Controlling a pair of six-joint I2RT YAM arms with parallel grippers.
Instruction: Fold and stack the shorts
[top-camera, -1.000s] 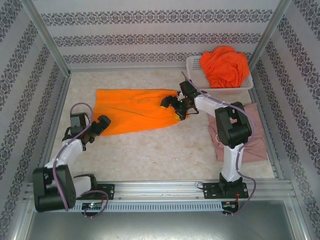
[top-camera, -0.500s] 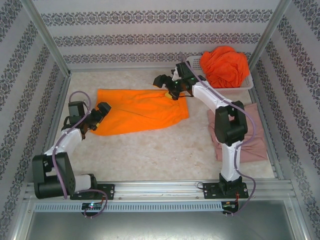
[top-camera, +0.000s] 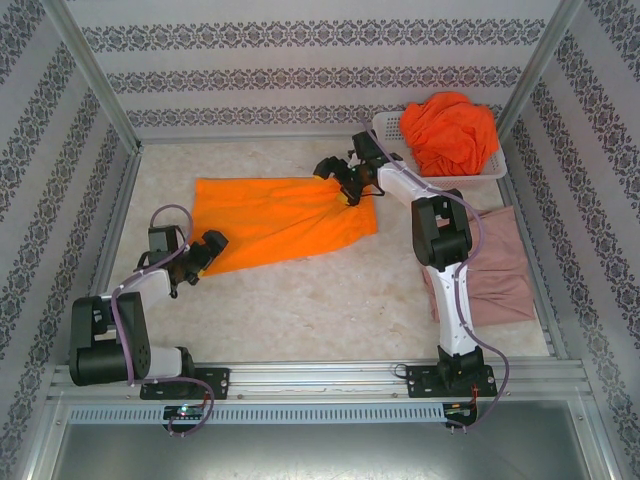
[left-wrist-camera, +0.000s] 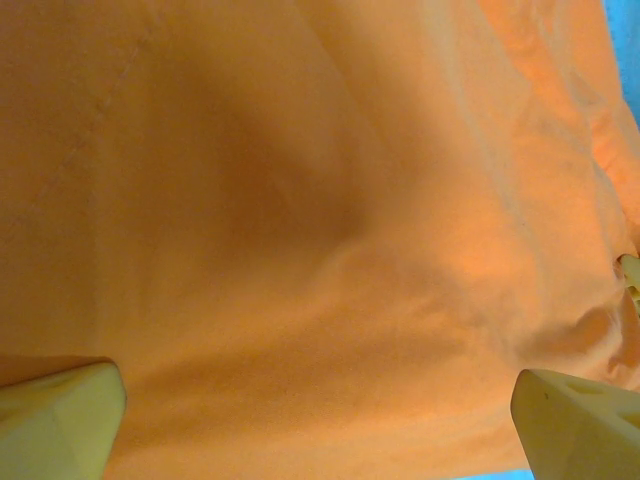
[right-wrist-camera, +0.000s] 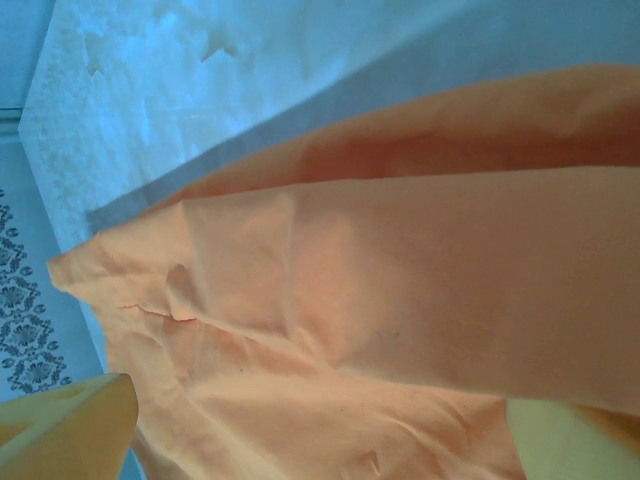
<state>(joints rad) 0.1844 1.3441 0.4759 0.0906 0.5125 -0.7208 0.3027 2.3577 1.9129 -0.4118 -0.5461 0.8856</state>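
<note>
A pair of orange shorts (top-camera: 275, 215) lies spread flat on the table (top-camera: 320, 300), left of centre and towards the far side, with its long side running left to right.

The right pincer (top-camera: 337, 180) sits at the shorts' far right corner, its jaws spread wide and clamping nothing. In the right wrist view its fingertips (right-wrist-camera: 70, 430) stand far apart with rumpled orange cloth lying between and beyond them. The right arm (top-camera: 440, 235) rises from its base at the near edge, bends, and stretches far and left to that corner.

The left pincer (top-camera: 208, 247) is at the shorts' near left edge, also released. In the left wrist view its fingertips (left-wrist-camera: 60, 415) are wide apart just over smooth orange cloth. The left arm (top-camera: 135, 295) lies low, its forearm pointing right.

Pink shorts (top-camera: 505, 275) lie folded near the right edge, partly hidden behind the right arm. At the far right corner a white basket (top-camera: 392, 148) holds a heap of orange shorts (top-camera: 450, 130), close beside the right arm's forearm.
</note>
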